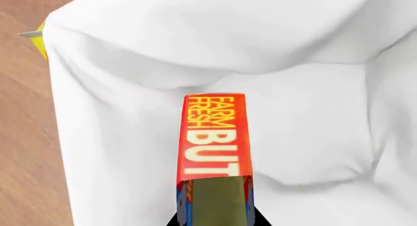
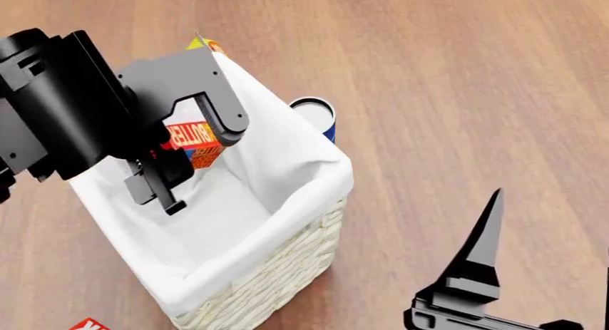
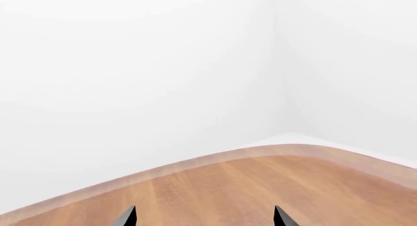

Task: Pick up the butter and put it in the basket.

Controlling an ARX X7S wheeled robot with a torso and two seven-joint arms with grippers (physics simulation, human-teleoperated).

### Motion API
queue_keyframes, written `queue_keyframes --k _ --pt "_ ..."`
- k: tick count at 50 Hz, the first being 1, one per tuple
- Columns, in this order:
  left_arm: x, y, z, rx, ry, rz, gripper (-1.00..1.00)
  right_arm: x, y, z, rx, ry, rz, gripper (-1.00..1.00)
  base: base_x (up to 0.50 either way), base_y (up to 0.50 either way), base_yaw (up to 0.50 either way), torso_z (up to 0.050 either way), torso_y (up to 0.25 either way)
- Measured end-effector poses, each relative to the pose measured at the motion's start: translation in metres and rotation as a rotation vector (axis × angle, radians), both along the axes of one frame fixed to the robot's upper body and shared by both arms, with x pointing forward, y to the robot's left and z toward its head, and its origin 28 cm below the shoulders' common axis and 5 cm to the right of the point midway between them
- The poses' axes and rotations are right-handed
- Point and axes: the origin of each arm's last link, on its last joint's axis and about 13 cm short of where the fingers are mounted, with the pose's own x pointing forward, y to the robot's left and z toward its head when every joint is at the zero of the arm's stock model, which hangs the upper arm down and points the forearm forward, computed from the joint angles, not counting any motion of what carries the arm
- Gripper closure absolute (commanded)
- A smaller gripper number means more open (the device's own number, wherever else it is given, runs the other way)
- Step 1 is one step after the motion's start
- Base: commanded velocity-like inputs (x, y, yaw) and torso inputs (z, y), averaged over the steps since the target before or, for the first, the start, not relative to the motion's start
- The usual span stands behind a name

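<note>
The butter (image 1: 212,138) is a red-and-orange carton lettered "FARM FRESH BUT", and my left gripper (image 1: 215,217) is shut on it. It hangs above the inside of the basket (image 2: 319,174), a tall cream wicker basket whose white cloth liner (image 1: 306,133) fills the left wrist view. From the head camera the butter (image 2: 190,143) shows just under the left arm, over the basket's far left part. My right gripper (image 3: 205,217) is open with nothing between its fingers, low at the right, well away from the basket.
A blue can (image 2: 315,115) stands right behind the basket. A yellow-orange package (image 2: 204,43) pokes out at the basket's far corner. A red item (image 2: 88,324) lies at the bottom left edge. A wooden table top surrounds the basket, with white walls in the right wrist view.
</note>
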Motion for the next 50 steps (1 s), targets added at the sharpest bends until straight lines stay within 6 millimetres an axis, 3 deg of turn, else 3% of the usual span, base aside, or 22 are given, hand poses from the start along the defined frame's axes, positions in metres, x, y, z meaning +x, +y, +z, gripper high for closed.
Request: queue_keyframes --k 50 --pt "0.010 0.007 -0.049 -0.009 0.013 0.024 1.00 0.003 -0.003 -0.005 -0.010 0.018 -0.022 -1.00 0.00 0.00 0.00 0.000 0.001"
